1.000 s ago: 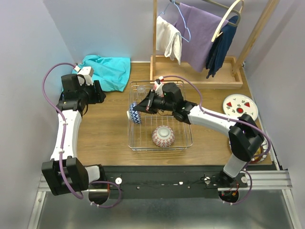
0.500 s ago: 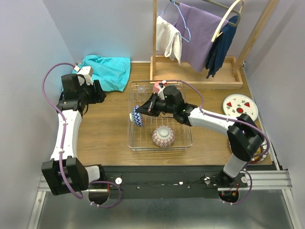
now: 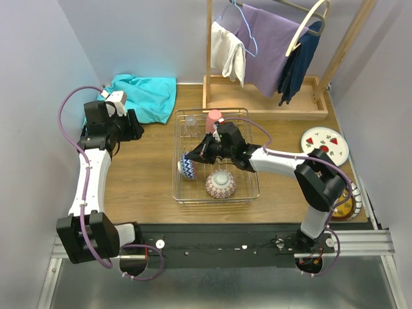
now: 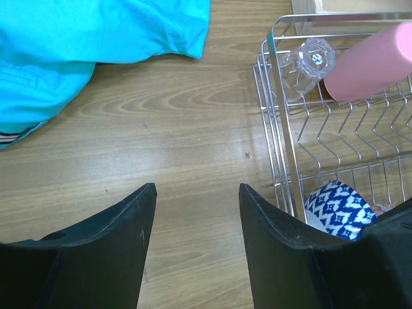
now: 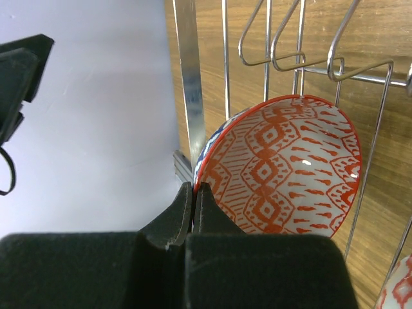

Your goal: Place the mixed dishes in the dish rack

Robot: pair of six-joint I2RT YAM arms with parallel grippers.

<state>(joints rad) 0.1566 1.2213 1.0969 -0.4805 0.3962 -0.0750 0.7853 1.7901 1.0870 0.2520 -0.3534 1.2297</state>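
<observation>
The silver wire dish rack [image 3: 251, 190] stands mid-table. My right gripper [image 3: 201, 154] is shut on the rim of the blue-patterned bowl [image 3: 187, 167], held on edge inside the rack's left side; its red-patterned inside fills the right wrist view [image 5: 290, 167]. The bowl also shows in the left wrist view [image 4: 338, 209]. The pink-patterned bowl [image 3: 221, 184] lies upside down in the rack's front. The pink cup [image 3: 214, 118] and the small clear glass [image 3: 190, 121] sit at the rack's back. My left gripper [image 4: 196, 212] is open and empty over bare wood left of the rack.
A teal cloth [image 3: 141, 95] lies at the back left. A wooden clothes rack [image 3: 270, 58] with hanging garments stands at the back. The white plate with red fruit motifs [image 3: 325, 143] lies at the right, a striped-rim plate [image 3: 344, 207] near the right front edge.
My right gripper has carried the blue-patterned bowl down and slightly forward into the rack's left side. The pink cup has come into view behind it. The left arm has not moved.
</observation>
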